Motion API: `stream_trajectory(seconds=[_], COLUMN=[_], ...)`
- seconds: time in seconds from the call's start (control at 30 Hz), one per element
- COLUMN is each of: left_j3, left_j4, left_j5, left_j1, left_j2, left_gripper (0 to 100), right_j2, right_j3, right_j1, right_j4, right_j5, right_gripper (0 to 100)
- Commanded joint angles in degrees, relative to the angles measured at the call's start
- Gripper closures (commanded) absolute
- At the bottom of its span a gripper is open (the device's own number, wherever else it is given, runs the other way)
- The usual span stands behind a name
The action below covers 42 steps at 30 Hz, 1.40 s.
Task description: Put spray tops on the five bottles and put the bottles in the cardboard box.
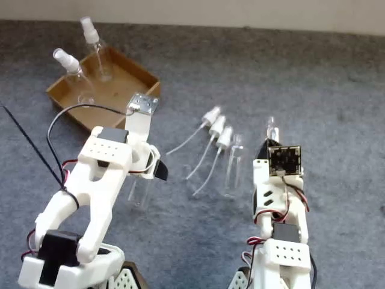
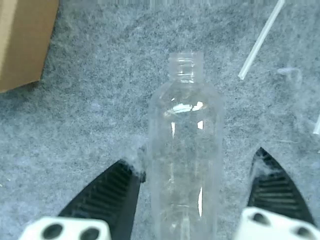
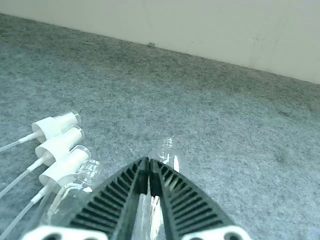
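Now, I see left gripper [image 2: 198, 162] released, straddling capless bottle [image 2: 186, 150] lying near front of box [image 1: 129, 81]. Right gripper [image 3: 149, 165] shut near second bottle [image 3: 167, 150], well right of box. Three tops [image 1: 216, 126] between.

Glossy clear plastic bottle [image 2: 185, 150], rough fuzzy cloth table cover [image 2: 90, 115] — matt cardboard box [image 2: 20, 40].

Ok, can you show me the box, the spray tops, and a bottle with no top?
cardboard box [image 1: 129, 81], high view, on its bare floor.
spray tops [image 1: 218, 125], high view, on the middle one's white head.
bottle [image 2: 185, 150], left wrist view, on its clear body.
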Motion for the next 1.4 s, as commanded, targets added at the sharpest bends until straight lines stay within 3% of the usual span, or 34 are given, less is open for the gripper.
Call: stream_trajectory(seconds=[0.0, 0.4, 0.57, 0.87, 1.37], left_j3=[-3.0, -8.0, -8.0, -8.0, 6.3], left_j4=[-4.3, -5.9, -6.2, -5.9, -7.9], left_j5=[-3.3, -3.7, -3.7, -3.6, -3.3], left_j1=[-0.7, -0.8, -0.7, -0.4, -0.3], left_j2=[4.8, 16.4, 16.6, 16.1, -8.9], left_gripper=[70, 70, 79, 79, 79], right_j2=[-0.3, -0.3, -0.3, -0.4, -0.4], right_j3=[8.8, 8.8, 8.8, 8.8, 8.8], right_j1=[0.4, 0.4, 0.4, 0.4, 0.4], right_j4=[-1.5, -1.5, -1.5, -1.5, -1.5], right_j5=[0.1, 0.1, 0.1, 0.2, 0.2], right_gripper=[99.5, 99.5, 99.5, 99.5, 99.5])
